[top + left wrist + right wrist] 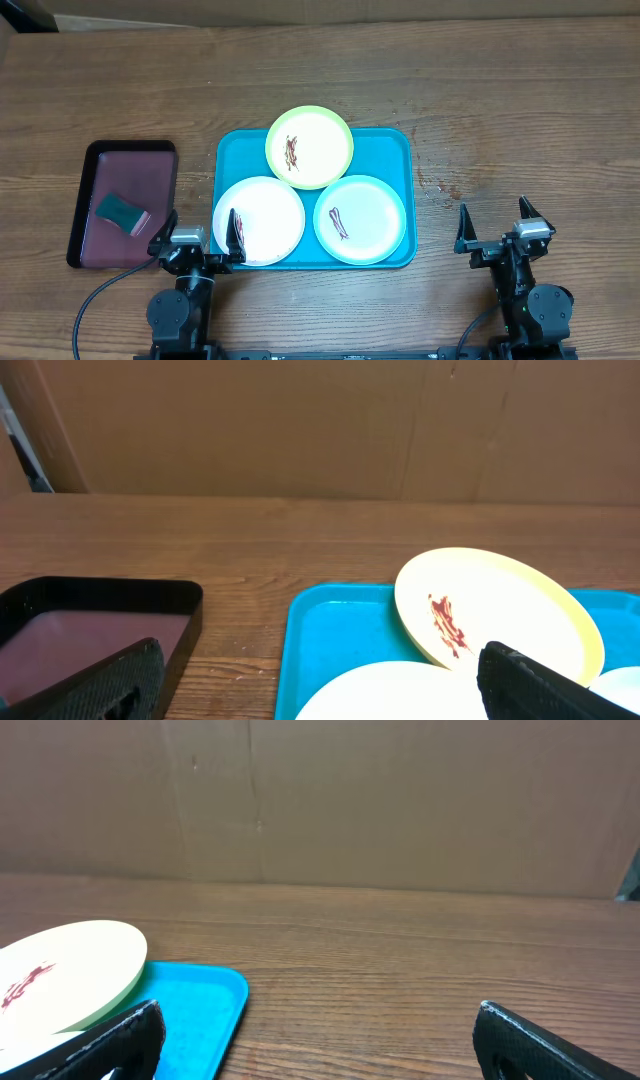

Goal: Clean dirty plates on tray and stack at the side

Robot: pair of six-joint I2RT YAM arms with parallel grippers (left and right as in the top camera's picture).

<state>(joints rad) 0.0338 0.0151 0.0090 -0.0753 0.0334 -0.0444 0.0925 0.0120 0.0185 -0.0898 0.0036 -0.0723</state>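
Three plates lie on the turquoise tray (232, 152). The yellow-green plate (318, 138) is at the back, the white plate (265, 212) front left and the pale mint plate (368, 212) front right. Each carries a reddish-brown streak. My left gripper (200, 237) stands open at the tray's front left corner, its right finger over the white plate's edge. The left wrist view shows the tray (335, 625), the yellow-green plate (510, 605) and the white plate (390, 695) beyond the open left gripper (320, 690). My right gripper (495, 232) is open over bare table, right of the tray (200, 1005).
A dark maroon tray (140, 170) with a black rim lies left of the turquoise one and holds a green and pink sponge (122, 212). Cardboard walls stand behind the wooden table (500, 100). Small reddish specks mark the wood right of the tray.
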